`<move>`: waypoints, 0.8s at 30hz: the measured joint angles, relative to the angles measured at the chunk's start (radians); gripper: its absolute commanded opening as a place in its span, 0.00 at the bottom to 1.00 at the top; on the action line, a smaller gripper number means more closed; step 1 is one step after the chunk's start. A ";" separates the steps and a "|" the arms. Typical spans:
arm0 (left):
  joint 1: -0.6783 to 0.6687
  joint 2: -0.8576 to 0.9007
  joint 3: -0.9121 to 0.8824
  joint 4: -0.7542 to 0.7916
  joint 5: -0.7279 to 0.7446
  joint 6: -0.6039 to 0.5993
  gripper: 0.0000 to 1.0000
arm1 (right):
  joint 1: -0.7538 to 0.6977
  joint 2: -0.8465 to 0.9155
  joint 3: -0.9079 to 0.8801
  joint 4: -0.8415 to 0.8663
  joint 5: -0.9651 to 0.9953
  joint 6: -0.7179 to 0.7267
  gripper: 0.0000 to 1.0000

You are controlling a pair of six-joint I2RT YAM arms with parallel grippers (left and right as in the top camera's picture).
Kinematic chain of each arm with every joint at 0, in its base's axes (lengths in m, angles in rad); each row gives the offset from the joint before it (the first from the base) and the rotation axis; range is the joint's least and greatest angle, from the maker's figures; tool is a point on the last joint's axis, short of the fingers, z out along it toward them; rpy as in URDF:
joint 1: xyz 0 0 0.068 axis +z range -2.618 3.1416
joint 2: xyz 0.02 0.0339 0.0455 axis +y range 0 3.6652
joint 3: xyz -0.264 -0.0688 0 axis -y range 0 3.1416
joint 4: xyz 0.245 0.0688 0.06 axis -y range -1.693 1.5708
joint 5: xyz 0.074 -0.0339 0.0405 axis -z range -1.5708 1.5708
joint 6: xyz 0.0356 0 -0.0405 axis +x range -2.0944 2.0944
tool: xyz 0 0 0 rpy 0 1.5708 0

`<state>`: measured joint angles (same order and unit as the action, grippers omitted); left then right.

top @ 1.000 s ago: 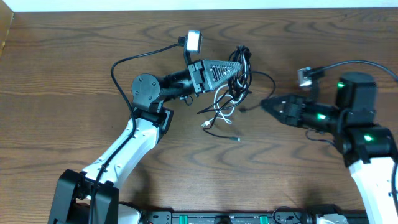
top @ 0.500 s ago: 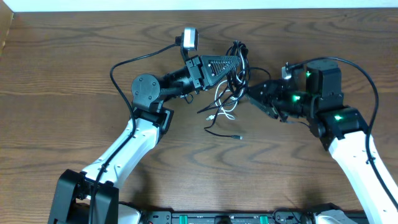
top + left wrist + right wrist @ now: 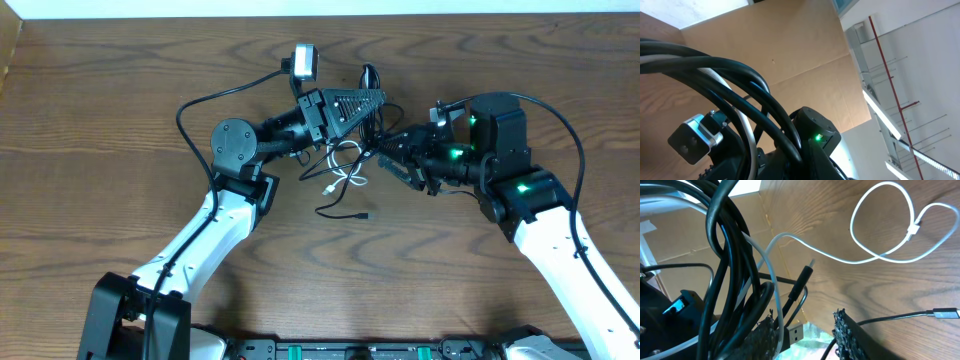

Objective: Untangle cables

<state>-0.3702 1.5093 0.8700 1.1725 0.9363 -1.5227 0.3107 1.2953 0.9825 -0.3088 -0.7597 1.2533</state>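
Left pincer [image 3: 378, 98] pinches the cables [image 3: 722, 265], held up; right pincer [image 3: 388, 150] is open around a plug [image 3: 794, 332]; the pulling-apart step looks just begun; next, grab that plug and pull gently.

A dark wooden worktop [image 3: 100, 150] with a marked grain is seen. Near its middle, toward the far edge, loops of a white cable [image 3: 345, 179] hang above the wood. Just nearer the front edge, a black cable [image 3: 342, 212] hangs down, its plug end in the air.
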 measured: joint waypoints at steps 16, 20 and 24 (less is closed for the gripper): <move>0.001 0.000 0.000 0.015 -0.037 -0.063 0.08 | 0.089 0.074 -0.003 0.225 0.016 0.114 0.48; 0.002 0.000 0.000 0.067 -0.061 -0.122 0.08 | 0.156 0.153 -0.003 0.308 0.038 0.131 0.46; 0.001 0.000 0.000 0.217 -0.100 -0.185 0.08 | 0.187 0.233 -0.003 0.313 0.061 0.135 0.36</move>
<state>-0.3695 1.5093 0.8700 1.3899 0.8360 -1.7081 0.4976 1.5280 0.9798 0.0040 -0.6983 1.3880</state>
